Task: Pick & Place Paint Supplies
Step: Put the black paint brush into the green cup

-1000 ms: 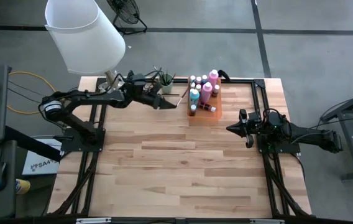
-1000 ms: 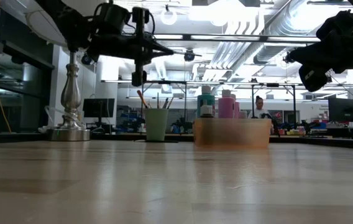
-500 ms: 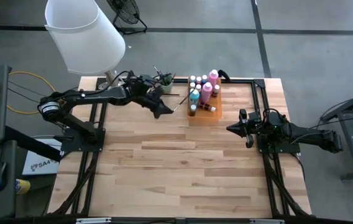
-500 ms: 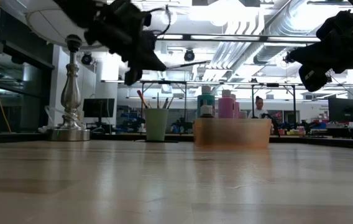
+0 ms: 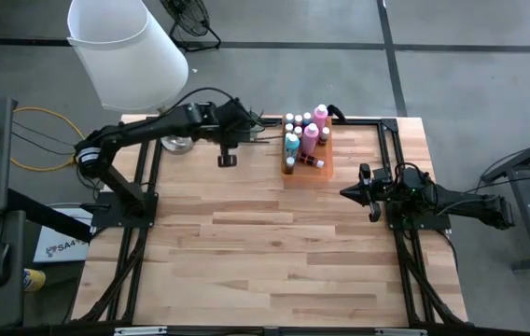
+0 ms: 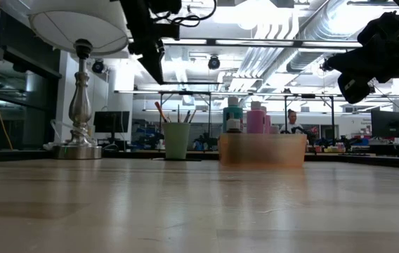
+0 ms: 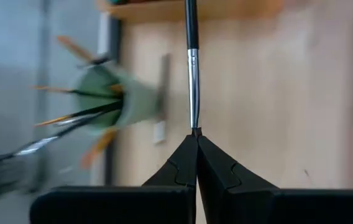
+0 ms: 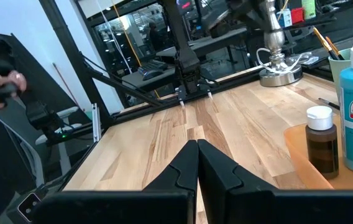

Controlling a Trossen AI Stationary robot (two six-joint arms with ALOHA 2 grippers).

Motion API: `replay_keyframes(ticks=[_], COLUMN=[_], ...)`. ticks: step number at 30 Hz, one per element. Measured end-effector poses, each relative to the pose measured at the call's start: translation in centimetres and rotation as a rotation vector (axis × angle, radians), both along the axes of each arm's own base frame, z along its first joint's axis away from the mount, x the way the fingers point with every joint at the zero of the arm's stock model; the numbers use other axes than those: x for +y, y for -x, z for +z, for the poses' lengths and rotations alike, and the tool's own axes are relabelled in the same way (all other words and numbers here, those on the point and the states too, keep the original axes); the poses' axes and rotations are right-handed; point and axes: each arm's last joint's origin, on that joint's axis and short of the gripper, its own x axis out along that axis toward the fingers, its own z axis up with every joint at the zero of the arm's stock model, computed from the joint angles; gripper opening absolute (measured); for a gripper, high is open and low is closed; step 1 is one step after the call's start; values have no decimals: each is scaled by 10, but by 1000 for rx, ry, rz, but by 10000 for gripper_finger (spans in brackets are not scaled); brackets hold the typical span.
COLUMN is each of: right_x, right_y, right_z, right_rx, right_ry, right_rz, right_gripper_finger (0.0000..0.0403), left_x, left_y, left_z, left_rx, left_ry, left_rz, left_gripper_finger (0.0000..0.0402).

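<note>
left gripper (image 7: 196, 138): pinching a paintbrush (image 7: 192, 68) by its end, beside the green brush cup (image 7: 111, 109)
right gripper (image 5: 346, 193): pressed together, empty, just right of the orange tray (image 5: 326, 166)
paint bottles (image 5: 300, 135): in the tray

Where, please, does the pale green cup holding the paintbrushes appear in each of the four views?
High view: pale green cup at the table's far edge, mostly hidden beneath the left arm.
Low view: left of centre, beside the orange tray.
Left wrist view: blurred, beyond the left end effector, shut on a thin dark-handled paintbrush.
Right wrist view: partly hidden behind the blue bottle, at the picture's edge.
Shared landmark: the silver lamp base.
</note>
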Motion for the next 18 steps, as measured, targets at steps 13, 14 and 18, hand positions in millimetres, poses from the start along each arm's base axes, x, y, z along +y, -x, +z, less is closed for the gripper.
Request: replay_keyframes(ticks=[13,14,18], right_x=[0,0,0], right_y=[0,0,0], right_z=[0,0,0], right_rx=[0,0,0], right_ry=[0,0,0], right_rz=[0,0,0], right_gripper_finger=[2,2,2], left_x=[21,22,31], left_y=[8,8,6], left_z=[18,17,12], left_rx=[451,481,597], left_ry=[-587,-607,-648], left_rz=[28,21,-27], left_gripper_finger=[0,0,0])
